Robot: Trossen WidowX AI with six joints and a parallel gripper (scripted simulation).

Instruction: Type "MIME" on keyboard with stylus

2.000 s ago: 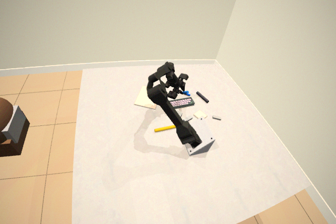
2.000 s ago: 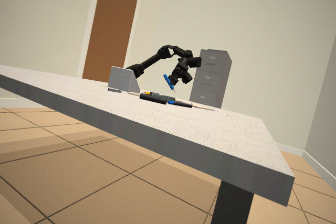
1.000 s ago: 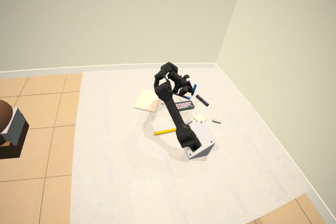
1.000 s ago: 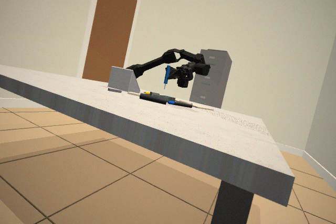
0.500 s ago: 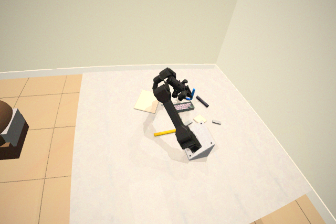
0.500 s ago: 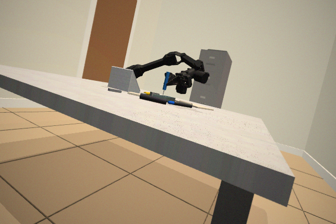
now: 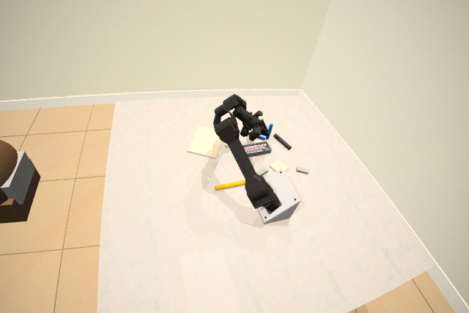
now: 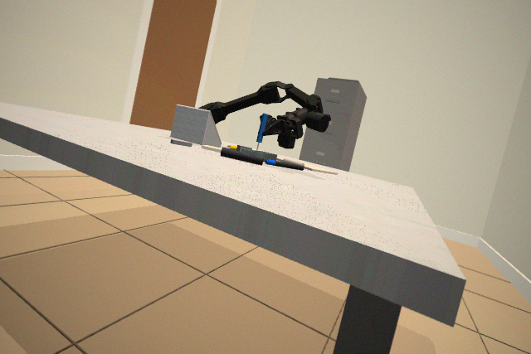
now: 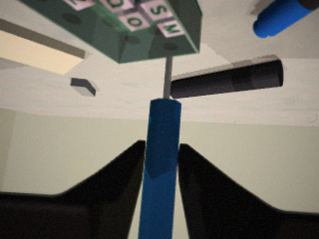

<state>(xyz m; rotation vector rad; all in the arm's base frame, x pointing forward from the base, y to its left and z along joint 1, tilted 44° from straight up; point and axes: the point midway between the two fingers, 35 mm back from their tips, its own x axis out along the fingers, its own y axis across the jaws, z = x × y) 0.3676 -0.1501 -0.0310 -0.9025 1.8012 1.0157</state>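
Observation:
My gripper (image 7: 262, 130) (image 8: 270, 126) (image 9: 161, 148) is shut on the blue stylus (image 7: 270, 129) (image 8: 262, 124) (image 9: 160, 169), which stands nearly upright. Its thin grey tip (image 9: 167, 77) (image 8: 257, 144) points down at the right end of the small green keyboard (image 7: 256, 149) (image 8: 256, 152) (image 9: 150, 47). In the wrist view the tip ends at the keyboard's corner beside the key marked M (image 9: 171, 29). I cannot tell whether it touches the key. The keyboard has pale pink keys and lies flat on the white desk (image 7: 159, 226) (image 8: 299, 200).
A black cylinder (image 7: 282, 141) (image 8: 241, 155) (image 9: 229, 79) and a blue-tipped pen (image 8: 283, 163) (image 9: 281, 17) lie close to the keyboard. A yellow pencil (image 7: 229, 185), cream pad (image 7: 204, 141), small note (image 7: 279, 166) and grey eraser (image 7: 302, 170) (image 9: 82, 86) lie around. The arm's grey base (image 7: 282, 196) (image 8: 192, 125) stands nearby.

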